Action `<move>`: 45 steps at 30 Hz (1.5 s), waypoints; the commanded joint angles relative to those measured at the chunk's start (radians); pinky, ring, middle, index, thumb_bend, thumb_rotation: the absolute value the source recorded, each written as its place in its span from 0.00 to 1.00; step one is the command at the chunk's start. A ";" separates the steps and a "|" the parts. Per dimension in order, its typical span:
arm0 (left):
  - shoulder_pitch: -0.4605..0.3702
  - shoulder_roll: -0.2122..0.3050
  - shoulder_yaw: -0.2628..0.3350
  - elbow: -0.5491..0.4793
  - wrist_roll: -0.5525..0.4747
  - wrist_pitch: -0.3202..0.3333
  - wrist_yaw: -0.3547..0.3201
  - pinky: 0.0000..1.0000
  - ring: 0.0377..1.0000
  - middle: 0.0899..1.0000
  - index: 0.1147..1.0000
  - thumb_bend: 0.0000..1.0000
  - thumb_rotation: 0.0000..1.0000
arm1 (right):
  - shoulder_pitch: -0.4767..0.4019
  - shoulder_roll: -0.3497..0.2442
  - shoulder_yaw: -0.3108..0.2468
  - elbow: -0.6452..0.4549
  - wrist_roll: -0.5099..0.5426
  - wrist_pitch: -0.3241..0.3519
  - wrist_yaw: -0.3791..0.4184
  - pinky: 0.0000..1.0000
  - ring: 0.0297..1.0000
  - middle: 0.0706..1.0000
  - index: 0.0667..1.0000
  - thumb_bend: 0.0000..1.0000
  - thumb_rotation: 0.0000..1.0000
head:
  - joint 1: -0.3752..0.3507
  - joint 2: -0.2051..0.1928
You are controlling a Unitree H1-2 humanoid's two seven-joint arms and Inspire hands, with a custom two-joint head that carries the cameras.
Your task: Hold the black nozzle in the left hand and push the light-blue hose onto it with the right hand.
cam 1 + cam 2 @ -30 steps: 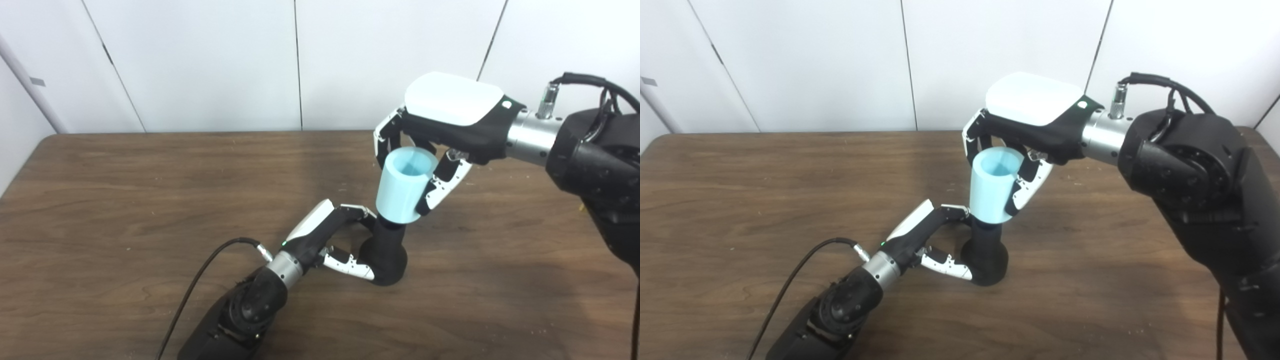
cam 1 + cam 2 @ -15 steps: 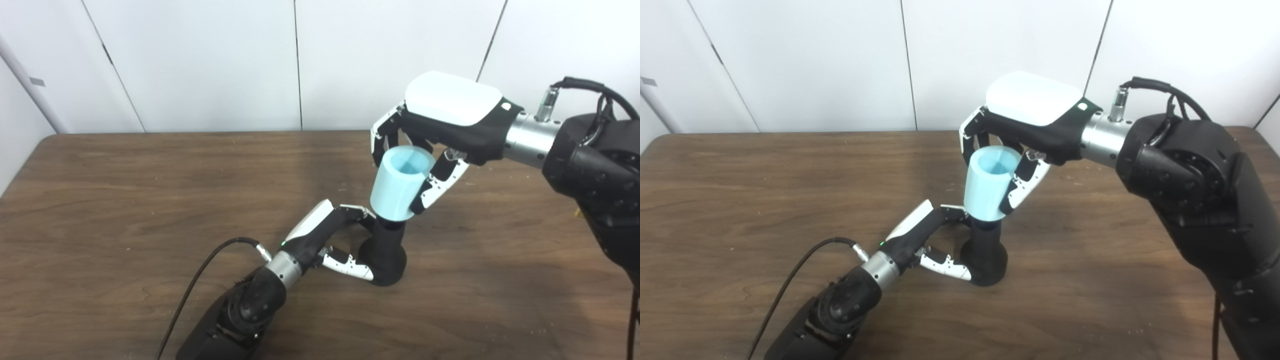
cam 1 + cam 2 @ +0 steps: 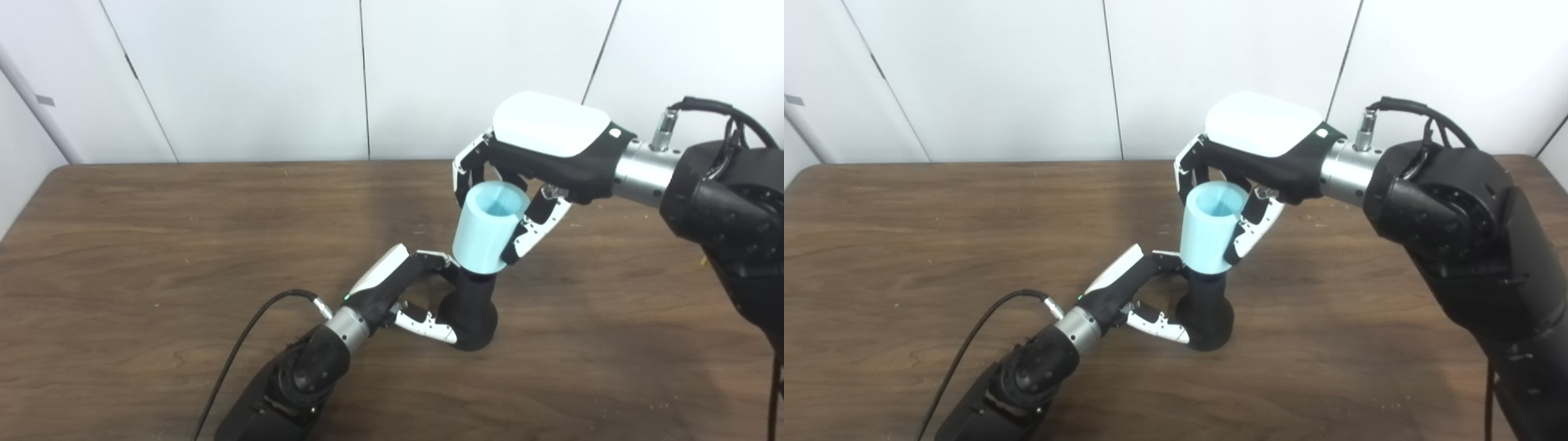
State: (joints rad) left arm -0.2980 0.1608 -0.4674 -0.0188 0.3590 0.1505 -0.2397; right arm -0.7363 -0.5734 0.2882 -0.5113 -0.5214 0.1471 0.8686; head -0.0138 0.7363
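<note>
The black nozzle (image 3: 473, 309) stands upright on the table with its wide base down. My left hand (image 3: 407, 288) wraps around it from the left, fingers behind the neck and thumb in front of the base. The light-blue hose (image 3: 488, 229), a short open-topped tube, sits over the nozzle's top, leaning slightly right. My right hand (image 3: 539, 162) comes in from the right and grips the hose's upper part from above, fingers on both sides. The nozzle's tip is hidden inside the hose.
The brown wooden table (image 3: 153, 245) runs under everything, with white wall panels (image 3: 245, 73) behind it. A black cable (image 3: 245, 343) trails from my left wrist toward the front edge. My bulky right forearm (image 3: 1470, 245) fills the right side.
My right hand and the hose have shifted slightly left over the nozzle's top. The left hand and the nozzle have stayed in place.
</note>
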 commanded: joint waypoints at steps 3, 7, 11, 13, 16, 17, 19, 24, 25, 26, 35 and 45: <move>0.023 0.029 -0.011 0.033 0.044 0.067 -0.042 0.84 0.72 0.58 0.42 0.51 0.08 | -0.022 -0.001 0.003 -0.013 -0.019 -0.004 -0.011 0.20 0.24 0.35 0.47 0.52 0.00 | -0.001 0.000; 0.021 0.027 -0.009 0.034 0.049 0.065 -0.042 0.80 0.72 0.57 0.42 0.51 0.08 | -0.023 -0.003 0.014 -0.013 -0.023 -0.004 -0.005 0.20 0.25 0.35 0.47 0.52 0.00 | -0.002 0.002; 0.021 0.025 -0.004 0.037 0.049 0.055 -0.040 0.83 0.71 0.57 0.42 0.51 0.08 | -0.025 -0.006 0.018 -0.015 -0.017 -0.001 0.005 0.20 0.25 0.35 0.47 0.52 0.00 | -0.001 0.002; 0.021 0.024 -0.004 0.039 0.050 0.050 -0.038 0.84 0.71 0.57 0.42 0.51 0.08 | -0.021 -0.007 0.020 -0.018 -0.019 0.001 0.011 0.19 0.24 0.35 0.47 0.52 0.00 | -0.002 0.003; 0.022 0.024 -0.003 0.039 0.050 0.045 -0.037 0.84 0.71 0.57 0.42 0.51 0.08 | -0.016 -0.007 0.023 -0.021 -0.021 0.000 0.017 0.20 0.24 0.35 0.47 0.52 0.00 | -0.001 0.004; 0.023 0.024 -0.003 0.038 0.050 0.044 -0.036 0.84 0.71 0.57 0.42 0.51 0.08 | -0.015 -0.008 0.024 -0.020 -0.022 -0.002 0.017 0.20 0.25 0.35 0.47 0.52 0.00 | -0.001 0.005; 0.024 0.024 -0.003 0.039 0.049 0.042 -0.035 0.84 0.71 0.57 0.42 0.51 0.08 | -0.012 -0.008 0.025 -0.017 -0.024 -0.009 0.014 0.23 0.26 0.35 0.48 0.52 0.00 | -0.001 0.005; 0.023 0.023 -0.003 0.042 0.049 0.037 -0.034 0.84 0.70 0.57 0.42 0.51 0.08 | -0.008 -0.009 0.026 -0.014 -0.031 -0.015 0.012 0.25 0.30 0.37 0.48 0.52 0.00 | -0.001 0.005; 0.023 0.023 -0.003 0.042 0.048 0.036 -0.034 0.84 0.70 0.57 0.42 0.51 0.08 | -0.007 -0.008 0.026 -0.013 -0.033 -0.014 0.012 0.25 0.30 0.37 0.48 0.52 0.00 | -0.001 0.005; 0.024 0.023 -0.002 0.042 0.048 0.036 -0.035 0.84 0.70 0.57 0.42 0.51 0.08 | -0.007 -0.008 0.026 -0.013 -0.034 -0.014 0.011 0.25 0.30 0.37 0.48 0.52 0.00 | -0.001 0.005; 0.026 0.025 -0.001 0.033 0.045 0.045 -0.040 0.84 0.71 0.57 0.42 0.51 0.08 | -0.001 -0.002 0.015 -0.004 -0.025 -0.023 -0.010 0.20 0.24 0.42 0.45 0.53 0.00 | 0.003 0.003; 0.027 0.024 -0.003 0.025 0.047 0.063 -0.046 0.82 0.71 0.57 0.42 0.51 0.08 | 0.029 0.010 -0.002 0.012 -0.021 -0.067 -0.066 0.21 0.25 0.36 0.48 0.52 0.00 | 0.006 0.007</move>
State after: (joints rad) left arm -0.3015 0.1582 -0.4597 -0.0190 0.3766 0.1504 -0.2397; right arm -0.6786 -0.5643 0.3088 -0.4997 -0.5410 0.0993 0.8337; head -0.0107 0.7409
